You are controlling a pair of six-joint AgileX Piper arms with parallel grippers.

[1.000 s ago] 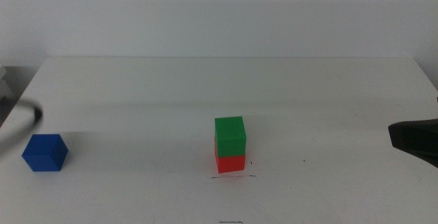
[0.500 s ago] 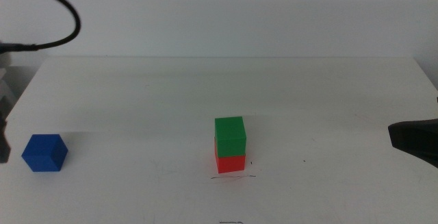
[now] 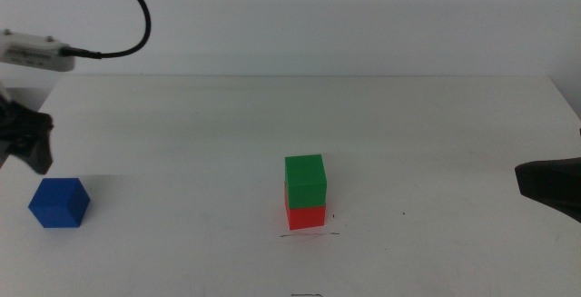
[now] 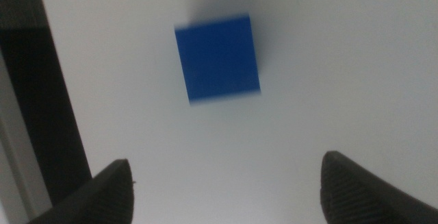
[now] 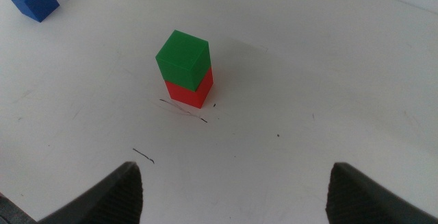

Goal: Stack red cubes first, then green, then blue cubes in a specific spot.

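Two cubes stacked: green (image 3: 306,178) on red (image 3: 305,215) at the spot (image 3: 309,234). The left end effector (image 4: 226,183) has just swung in, jaws wide, above the blue cube (image 3: 59,202) at nine o'clock on the surface (image 3: 436,124). Only blue remains; the right end effector (image 5: 233,183) waits open at three o'clock.

White tabletop (image 3: 436,115): red cube (image 3: 306,216) centre, on faint wavy line (image 3: 309,235), possibly pen; blue cube (image 3: 59,202) at 9 o'clock.

matt plain-faced blue cube (image 3: 59,202), matt green cube (image 3: 305,179), matt red cube (image 3: 305,216), smooth matt white table (image 3: 436,124), dark matt end effectors
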